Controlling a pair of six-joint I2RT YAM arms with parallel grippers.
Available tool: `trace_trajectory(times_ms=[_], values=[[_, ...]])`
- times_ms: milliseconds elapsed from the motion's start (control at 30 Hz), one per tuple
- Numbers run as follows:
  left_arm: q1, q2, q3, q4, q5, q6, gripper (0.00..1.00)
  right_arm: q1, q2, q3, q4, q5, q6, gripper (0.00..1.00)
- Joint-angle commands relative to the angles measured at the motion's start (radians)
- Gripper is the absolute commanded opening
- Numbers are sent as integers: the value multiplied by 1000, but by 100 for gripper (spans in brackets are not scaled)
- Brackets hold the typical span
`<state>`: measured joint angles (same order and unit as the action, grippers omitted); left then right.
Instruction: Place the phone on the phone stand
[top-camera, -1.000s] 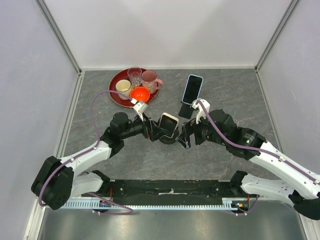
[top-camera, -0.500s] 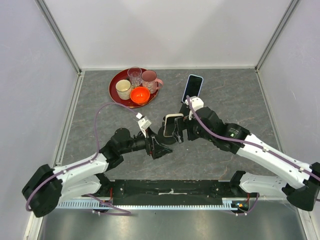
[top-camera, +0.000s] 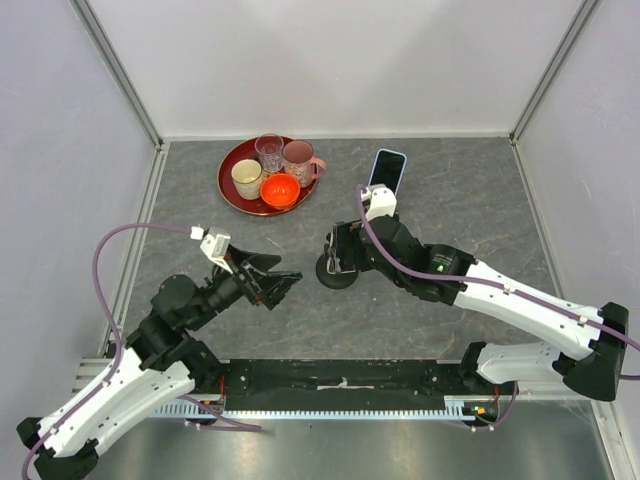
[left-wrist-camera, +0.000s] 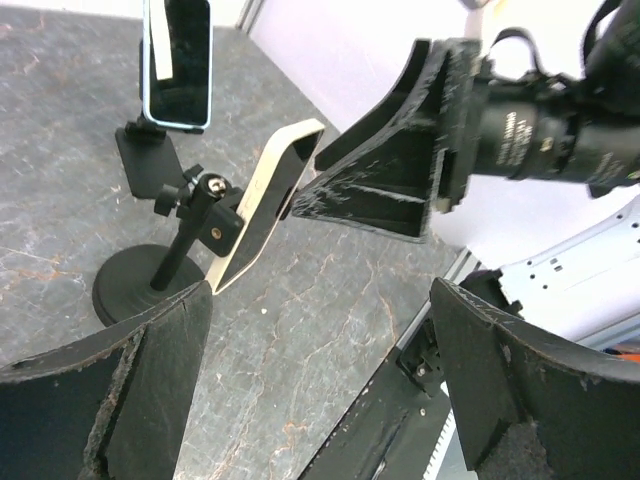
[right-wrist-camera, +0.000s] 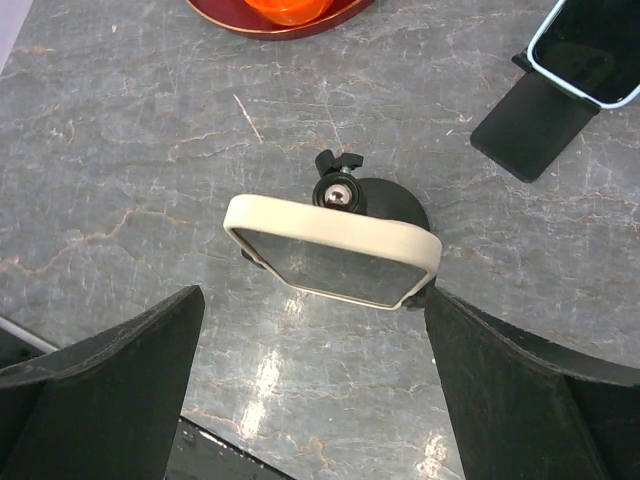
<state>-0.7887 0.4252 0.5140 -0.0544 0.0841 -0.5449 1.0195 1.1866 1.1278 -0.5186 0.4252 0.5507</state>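
Note:
A phone in a cream case (right-wrist-camera: 330, 250) leans tilted on a black stand with a round base (right-wrist-camera: 395, 210), near the table's middle (top-camera: 335, 277). My right gripper (right-wrist-camera: 315, 400) is open just above and in front of the phone, with one finger (left-wrist-camera: 390, 150) close to the phone's upper end. It holds nothing. My left gripper (left-wrist-camera: 320, 380) is open and empty, drawn back to the left of the stand (top-camera: 275, 285). The left wrist view shows the phone (left-wrist-camera: 265, 200) from the side, resting on the stand (left-wrist-camera: 140, 285).
A second phone in a blue case (top-camera: 386, 172) rests on its own black stand (right-wrist-camera: 528, 125) behind the first. A red tray (top-camera: 228, 185) with several cups and an orange bowl sits at the back left. Grey walls enclose the table.
My left gripper has pulled away from the phone, back and to the left. My right gripper has moved in over the phone. The phone stays on the stand.

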Motion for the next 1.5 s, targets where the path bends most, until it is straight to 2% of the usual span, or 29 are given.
trace_trajectory(times_ms=[0, 300, 400, 433, 567, 633, 700, 767, 800, 833, 867, 967, 1033, 1133, 1167, 1233, 1267, 1333, 1367, 1433, 1467], values=[[-1, -64, 49, -149, -67, 16, 95, 33, 34, 43, 86, 136, 67, 98], [-1, -109, 46, -194, -66, 10, 94, 48, 88, 40, 89, 279, 135, 98], [-1, -109, 46, -196, -66, 8, 94, 47, 108, 40, 91, 308, 146, 91], [-1, -108, 46, -194, -64, 10, 94, 47, 113, 41, 92, 311, 146, 85], [-1, -105, 47, -194, -63, 11, 93, 47, 133, 41, 95, 348, 147, 73], [-1, -102, 47, -194, -63, 11, 93, 47, 143, 41, 95, 354, 143, 62], [-1, -97, 52, -196, -63, 11, 93, 47, 146, 40, 97, 360, 144, 58], [-1, -94, 54, -196, -60, 14, 93, 47, 149, 46, 97, 351, 138, 64], [-1, -91, 52, -196, -60, 16, 93, 48, 153, 49, 97, 339, 135, 79], [-1, -88, 54, -194, -60, 16, 93, 47, 154, 55, 95, 333, 132, 86], [-1, -86, 55, -193, -61, 19, 93, 48, 159, 58, 95, 331, 127, 89], [-1, -77, 55, -185, -60, 19, 93, 47, 172, 66, 94, 322, 133, 90], [-1, -74, 57, -180, -53, 19, 93, 48, 179, 66, 89, 322, 141, 84], [-1, -74, 57, -185, -50, 20, 93, 47, 177, 61, 85, 339, 147, 66], [-1, -77, 58, -186, -50, 20, 93, 48, 166, 59, 80, 346, 144, 50], [-1, -83, 61, -197, -53, 20, 93, 47, 148, 55, 59, 400, 135, 33], [-1, -85, 64, -202, -55, 23, 93, 47, 124, 52, 48, 429, 124, 21], [-1, -95, 72, -216, -60, 25, 93, 36, 91, 44, 5, 527, 85, 9], [-1, -98, 72, -220, -61, 26, 93, 22, 56, 43, -9, 553, 68, 0], [-1, -105, 73, -226, -63, 28, 93, -59, 10, 35, -37, 576, 20, 0], [-1, -109, 73, -226, -64, 28, 93, -103, -39, 30, -37, 537, 2, 0]])
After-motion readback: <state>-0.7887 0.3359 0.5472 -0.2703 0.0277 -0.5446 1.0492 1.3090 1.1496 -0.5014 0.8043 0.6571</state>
